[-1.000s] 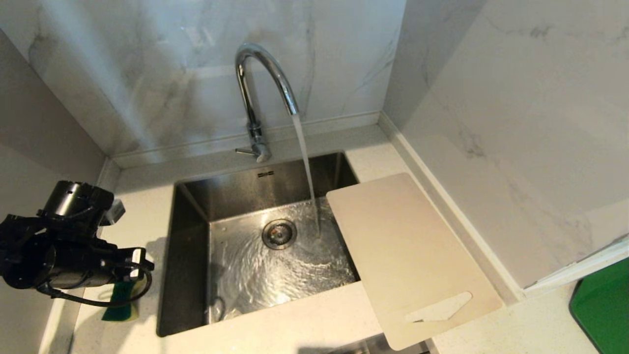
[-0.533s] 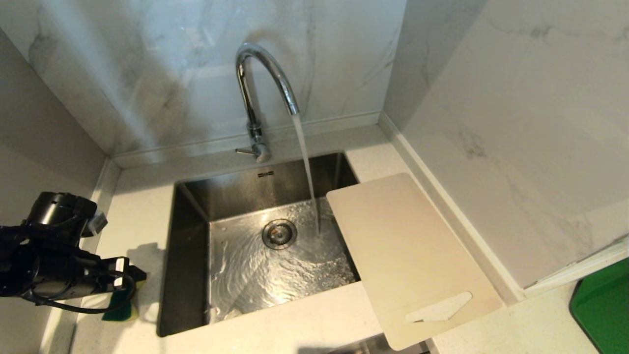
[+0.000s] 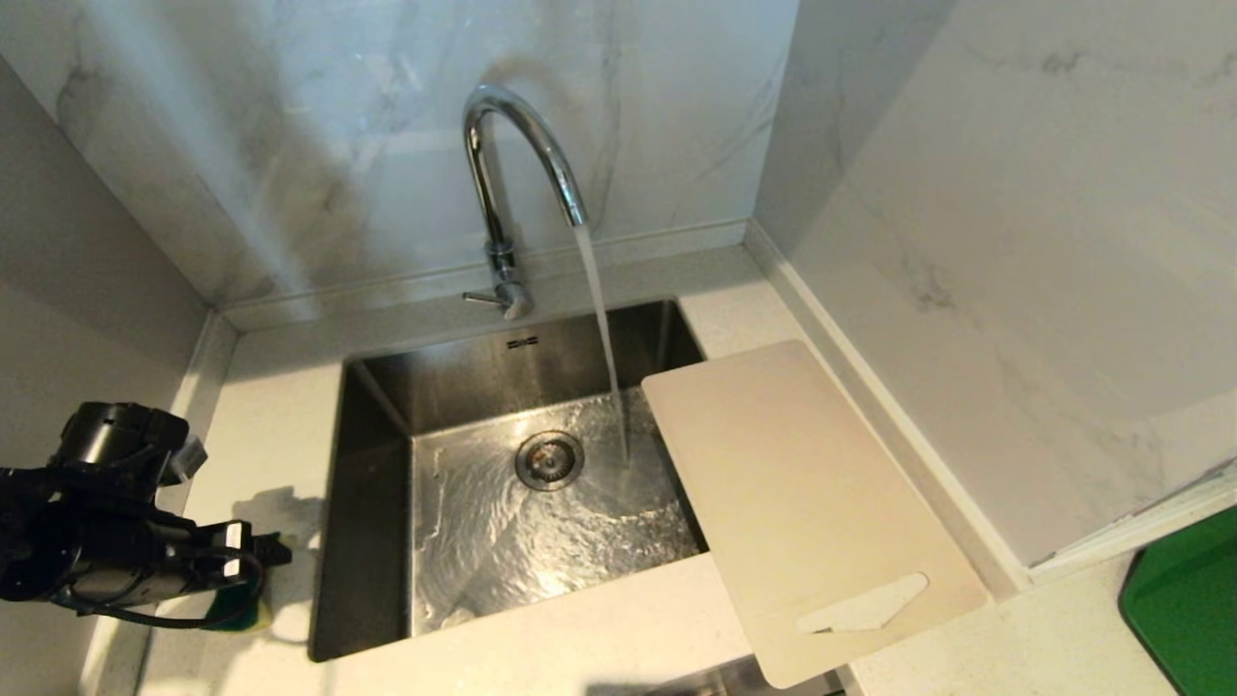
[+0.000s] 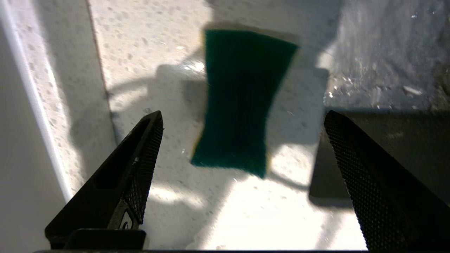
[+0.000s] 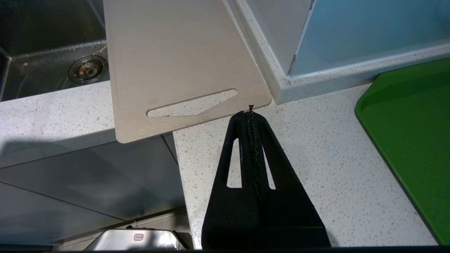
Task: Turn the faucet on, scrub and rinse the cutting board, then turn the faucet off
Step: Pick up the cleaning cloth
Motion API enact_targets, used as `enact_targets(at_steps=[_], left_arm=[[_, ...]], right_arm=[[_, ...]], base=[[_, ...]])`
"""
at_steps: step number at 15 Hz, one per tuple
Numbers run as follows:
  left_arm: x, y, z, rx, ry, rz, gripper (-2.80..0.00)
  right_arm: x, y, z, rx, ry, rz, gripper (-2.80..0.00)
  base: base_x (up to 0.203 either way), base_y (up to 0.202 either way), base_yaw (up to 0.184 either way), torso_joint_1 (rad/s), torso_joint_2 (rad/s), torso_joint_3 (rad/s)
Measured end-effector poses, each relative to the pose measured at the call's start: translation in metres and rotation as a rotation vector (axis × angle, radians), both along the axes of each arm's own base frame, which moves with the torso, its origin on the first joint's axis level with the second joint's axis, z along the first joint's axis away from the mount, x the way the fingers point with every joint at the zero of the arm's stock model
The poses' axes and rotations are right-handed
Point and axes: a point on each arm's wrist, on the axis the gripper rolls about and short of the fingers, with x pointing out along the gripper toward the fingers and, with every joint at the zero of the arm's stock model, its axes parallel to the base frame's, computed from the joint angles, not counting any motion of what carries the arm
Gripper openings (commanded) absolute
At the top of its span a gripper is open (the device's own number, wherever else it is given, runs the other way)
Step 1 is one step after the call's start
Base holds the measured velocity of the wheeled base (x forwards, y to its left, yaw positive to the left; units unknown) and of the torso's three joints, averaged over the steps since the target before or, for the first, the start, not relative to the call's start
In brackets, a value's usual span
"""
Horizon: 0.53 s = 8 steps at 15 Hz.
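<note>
A: Board lies at the bench's right side, one end jutting over the sink; faucet running.
B: Left hand is wide above the sponge near the left edge; right hand is closed, empty.
A: Risk: closing off-centre could squirt the wet sponge into the sink.

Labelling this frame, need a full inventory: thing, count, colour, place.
faucet: 1, chrome, behind sink, water running
sink: 1, steel, centre of counter
cutting board: 1, pale beige, right of sink, one edge over the basin
sponge: 1, green and yellow, counter left of sink
tray: 1, green, counter far right
left claw: 1, black, open above sponge
right claw: 1, black, shut, near board's handle end
</note>
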Motion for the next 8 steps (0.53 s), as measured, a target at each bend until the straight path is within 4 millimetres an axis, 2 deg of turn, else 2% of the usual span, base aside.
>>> enact_targets(at_steps=[8], left_arm=[[0.0079,0.0088,-0.0112,-0.038,0.016,0.013,0.00]], right_arm=[[0.0000,0.0000,0.0000,0.000,0.000,0.000,-2.80]], base=[[0.000,0.000,0.000,0.000,0.00,0.000]])
